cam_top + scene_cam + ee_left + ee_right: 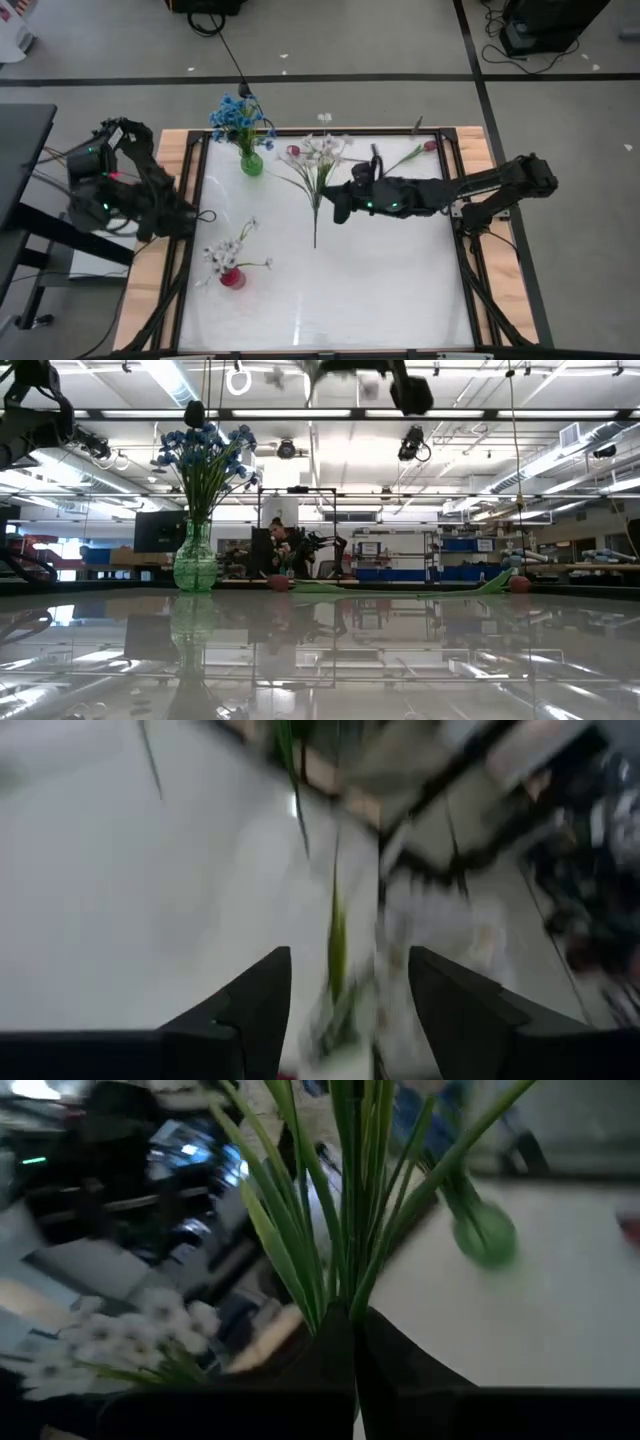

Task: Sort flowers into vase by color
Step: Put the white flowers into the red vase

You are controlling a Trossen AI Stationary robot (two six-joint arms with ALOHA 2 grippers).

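- Flowers, high view: white sprig [318, 165] is held up over mid-table, blossoms toward the far edge, stem toward the near one. Right gripper [340, 207] sits at its stem, reaching in from the right side. Looks like a pick for the white group.
- Blue flowers [237, 115] stand in the green vase [251, 162] at the far left of the table [400, 290]. More white blossoms [225, 250] are in the red vase [232, 278], near left. So colours are already split by vase; the red vase is my guess for this sprig's destination.
- Pink tulip bud [430, 146] lies loose by the far right corner, another bud [293, 151] beside the white blossoms. Both unsorted.
- Left gripper [205, 215] is moving at the left edge, just beside the red vase.
- Low view: green vase [195, 560] with blue flowers [205, 450] upright at left; loose stems lie flat along the far table line. A gripper hangs at top, high off the surface.
- Left wrist view: dark fingers [255, 1010] spread wide, nothing between them, only green stems blurred past the tips.
- Right wrist view: jaws pinched fully together on a bundle of green stems [345, 1230], leaves fanning out above the tips. Grip midway along the stem, presumably so the blossoms stay clear. White blossoms [120, 1330] and green vase [485, 1235] beyond.
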